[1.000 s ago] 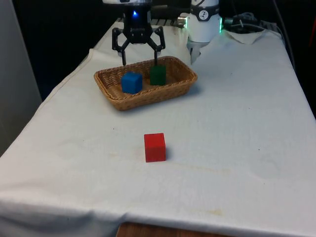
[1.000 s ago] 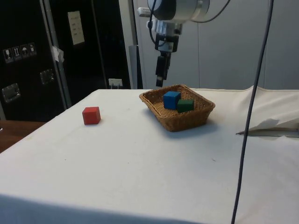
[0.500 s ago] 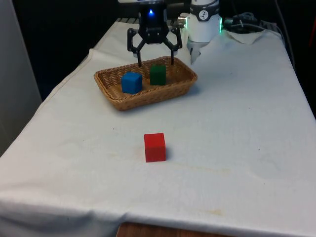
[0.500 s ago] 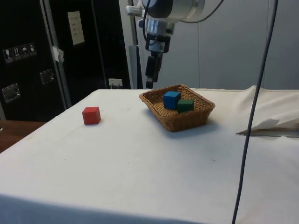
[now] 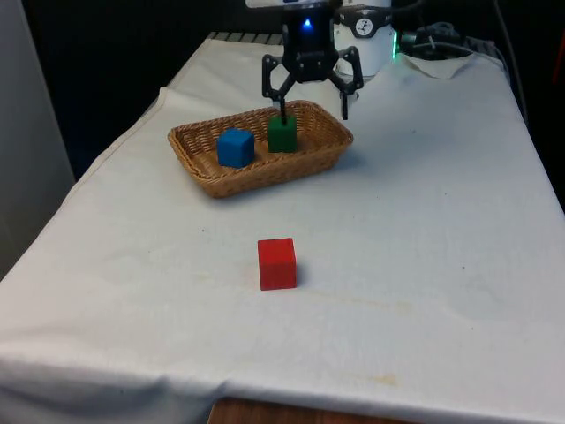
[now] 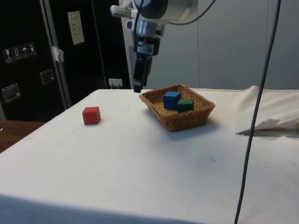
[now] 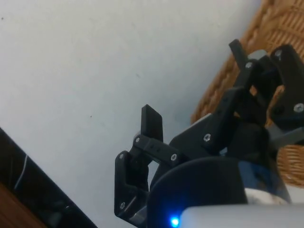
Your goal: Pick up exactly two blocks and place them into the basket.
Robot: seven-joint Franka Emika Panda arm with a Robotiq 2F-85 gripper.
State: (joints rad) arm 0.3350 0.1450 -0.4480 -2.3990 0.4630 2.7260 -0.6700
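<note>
A wicker basket point(image 5: 205, 177) point(image 6: 187, 122) holds a blue block point(image 5: 235, 147) point(image 6: 171, 99) and a green block point(image 5: 282, 134) point(image 6: 185, 105) side by side. Alone on the cloth nearer the front edge sits a red block point(image 5: 276, 263) point(image 6: 91, 115). My gripper point(image 5: 313, 111) point(image 6: 137, 87) hangs open and empty above the cloth just in front of the basket's near rim, towards the front view's right corner. In the wrist view the gripper point(image 7: 194, 85) spreads its fingers point(image 7: 152, 121) over white cloth, with the basket point(image 7: 273, 23) edge beside them.
Rumpled cloth point(image 5: 446, 57) lies at the far right of the table. A black cable point(image 6: 254, 116) hangs down in the side view. The table's edge point(image 7: 33, 178) runs close to the gripper in the wrist view.
The open gripper has moved steadily towards the front view's right along the basket's near side, from above the blue block to beyond the green one. The blocks have not moved.
</note>
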